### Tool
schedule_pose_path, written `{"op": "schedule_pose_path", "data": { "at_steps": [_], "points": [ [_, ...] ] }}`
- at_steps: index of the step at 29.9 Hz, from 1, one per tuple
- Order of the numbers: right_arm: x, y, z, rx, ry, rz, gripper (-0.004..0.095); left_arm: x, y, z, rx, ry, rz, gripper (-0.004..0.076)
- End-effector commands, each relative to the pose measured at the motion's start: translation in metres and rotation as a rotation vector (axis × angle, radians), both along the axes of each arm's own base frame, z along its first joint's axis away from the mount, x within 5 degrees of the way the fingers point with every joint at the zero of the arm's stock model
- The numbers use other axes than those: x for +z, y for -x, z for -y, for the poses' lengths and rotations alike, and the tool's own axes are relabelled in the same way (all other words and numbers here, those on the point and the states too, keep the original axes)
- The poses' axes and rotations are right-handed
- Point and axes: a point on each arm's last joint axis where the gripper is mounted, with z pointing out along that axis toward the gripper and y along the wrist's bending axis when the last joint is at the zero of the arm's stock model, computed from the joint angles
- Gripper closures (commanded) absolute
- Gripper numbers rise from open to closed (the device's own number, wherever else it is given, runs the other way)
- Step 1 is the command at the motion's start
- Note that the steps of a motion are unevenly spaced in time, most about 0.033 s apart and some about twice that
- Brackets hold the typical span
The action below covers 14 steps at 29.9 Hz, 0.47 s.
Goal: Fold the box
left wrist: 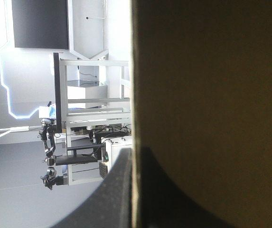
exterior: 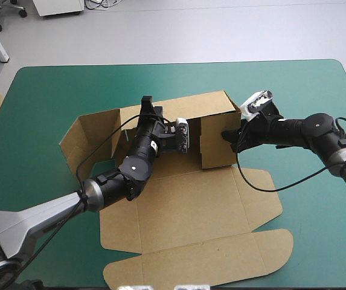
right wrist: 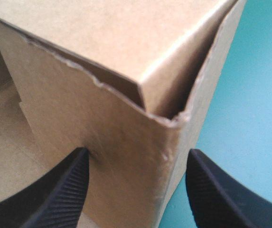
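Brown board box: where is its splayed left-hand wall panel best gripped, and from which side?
Probably the free top edge of the brown board left wall panel, from above, one finger on each side: it stands as a thin upright sheet with its edge open. The left gripper, shut on the back wall, is nearest.

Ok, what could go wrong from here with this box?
The box corner between the right pincer's open fingers gapes, so a push may buckle it rather than seat it. The left wall leans outward, unheld, and may flop flat. The left pincer grips only the back wall's edge; it could slip.
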Motion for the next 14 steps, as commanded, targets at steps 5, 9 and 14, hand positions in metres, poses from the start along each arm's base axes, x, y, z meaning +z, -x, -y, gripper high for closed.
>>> {"op": "schedule_pose_path", "data": {
  "at_steps": [5,9,14],
  "points": [
    [0.023,-0.006,0.005,-0.064,0.010,0.167,0.0345,0.028,0.003,-0.002,-0.014,0.029,0.092,0.0734],
    [0.022,-0.008,0.006,-0.067,0.029,0.190,0.0345,0.028,0.003,-0.002,-0.014,0.029,0.092,0.0734],
    [0.013,-0.015,0.002,-0.051,-0.009,0.166,0.0345,0.028,0.004,0.000,-0.026,0.031,0.087,0.0734]
  ]
}}
